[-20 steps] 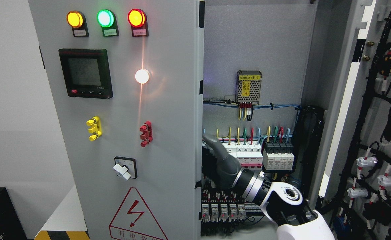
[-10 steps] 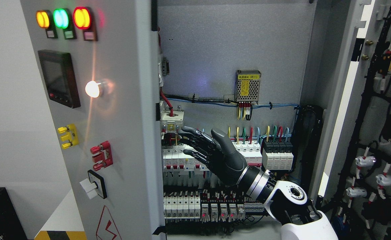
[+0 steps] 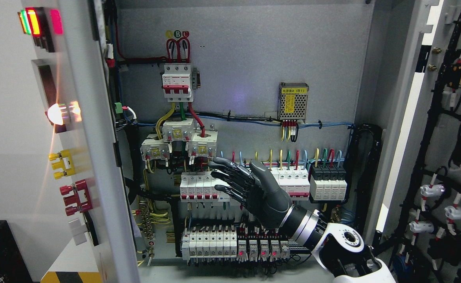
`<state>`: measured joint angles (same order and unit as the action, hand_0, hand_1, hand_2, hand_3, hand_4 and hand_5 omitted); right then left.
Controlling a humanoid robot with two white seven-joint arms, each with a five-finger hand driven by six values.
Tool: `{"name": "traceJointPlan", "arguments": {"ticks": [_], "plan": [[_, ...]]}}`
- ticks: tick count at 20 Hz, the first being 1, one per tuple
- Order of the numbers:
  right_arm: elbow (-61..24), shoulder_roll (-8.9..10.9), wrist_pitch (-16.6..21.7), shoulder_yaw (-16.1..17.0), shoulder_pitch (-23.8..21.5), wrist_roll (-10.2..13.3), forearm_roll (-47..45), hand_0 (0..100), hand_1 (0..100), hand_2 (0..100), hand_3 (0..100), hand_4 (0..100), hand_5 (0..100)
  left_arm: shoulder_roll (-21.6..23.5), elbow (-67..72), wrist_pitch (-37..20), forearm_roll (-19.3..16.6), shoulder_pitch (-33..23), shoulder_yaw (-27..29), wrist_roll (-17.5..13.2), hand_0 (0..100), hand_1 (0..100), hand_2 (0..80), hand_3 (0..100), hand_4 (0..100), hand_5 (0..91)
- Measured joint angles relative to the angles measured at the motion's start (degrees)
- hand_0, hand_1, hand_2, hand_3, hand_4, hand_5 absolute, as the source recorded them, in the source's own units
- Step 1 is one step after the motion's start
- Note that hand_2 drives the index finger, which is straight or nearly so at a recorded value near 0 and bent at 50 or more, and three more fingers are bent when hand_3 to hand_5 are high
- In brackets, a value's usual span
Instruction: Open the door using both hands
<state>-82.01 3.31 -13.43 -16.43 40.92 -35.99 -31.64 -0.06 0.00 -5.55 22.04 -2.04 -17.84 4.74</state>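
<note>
The right robot hand (image 3: 234, 182) hovers with fingers spread and empty before the circuit breakers (image 3: 199, 186), clear of the left cabinet door (image 3: 93, 157), which stands wide open at the left.

The grey painted metal cabinet door (image 3: 97, 157) looks smooth and matt, the cabinet's grey back panel (image 3: 246, 63) faintly textured. The dark plastic-looking right hand (image 3: 254, 188) is semi-gloss; its white forearm shell (image 3: 366, 273) is glossy.

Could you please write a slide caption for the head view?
Right robot hand, fingers spread, held before breakers inside the cabinet, left door swung wide open.
</note>
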Motion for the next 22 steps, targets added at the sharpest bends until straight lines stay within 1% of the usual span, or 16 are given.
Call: {"name": "traceJointPlan", "arguments": {"ticks": [13, 22], "plan": [[-8.4, 2.16, 0.0, -6.3, -8.5, 0.2, 0.0, 19, 0, 0, 0, 0, 0, 0.0, 0.0, 0.0, 0.0, -0.1, 0.0, 0.0, 0, 0, 0.0, 0, 0, 0.0], [-12.0, 2.82, 0.0, -11.2, -11.5, 0.0, 0.3, 19, 0, 0, 0, 0, 0, 0.0, 0.0, 0.0, 0.0, -0.2, 0.0, 0.1, 0, 0, 0.0, 0, 0, 0.0]]}}
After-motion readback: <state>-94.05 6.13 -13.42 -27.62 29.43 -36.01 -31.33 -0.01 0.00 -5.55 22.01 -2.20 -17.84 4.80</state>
